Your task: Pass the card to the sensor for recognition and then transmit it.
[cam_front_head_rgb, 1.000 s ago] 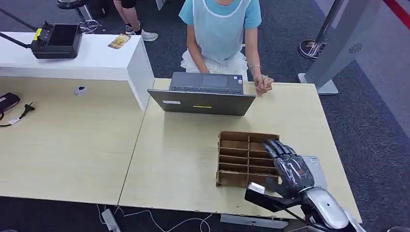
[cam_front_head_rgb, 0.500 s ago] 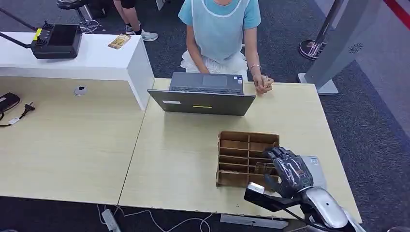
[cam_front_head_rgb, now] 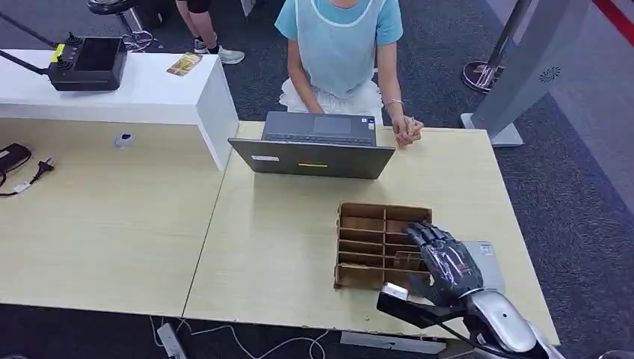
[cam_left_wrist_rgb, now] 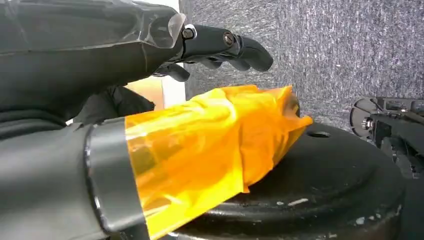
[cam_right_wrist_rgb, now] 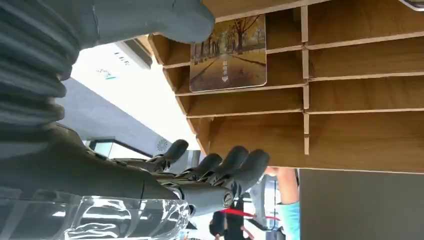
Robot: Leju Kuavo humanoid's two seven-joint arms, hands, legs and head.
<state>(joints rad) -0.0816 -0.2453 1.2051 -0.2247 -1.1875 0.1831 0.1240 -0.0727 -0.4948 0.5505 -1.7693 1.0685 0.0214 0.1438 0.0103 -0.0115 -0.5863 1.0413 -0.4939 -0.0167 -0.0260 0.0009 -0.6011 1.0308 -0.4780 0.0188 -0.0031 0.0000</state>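
A brown cardboard divider box stands on the right table. A card printed with an autumn tree avenue stands upright in one of its slots; in the head view this card sits near the box's right front. My right hand hovers over the box's right edge with its fingers spread and apart from the card. The thick grey thumb ends right at the card's corner; whether it touches is unclear. My left hand hangs low and holds nothing, its thumb wrapped in orange tape.
A flat light grey device lies just right of the box, partly under my hand. An open laptop stands behind the box, with a person seated at it. A second card lies on the white counter beside a black controller.
My right hand stayed in place over the box. Its fingers curled in half a second ago and have since stretched out a little.
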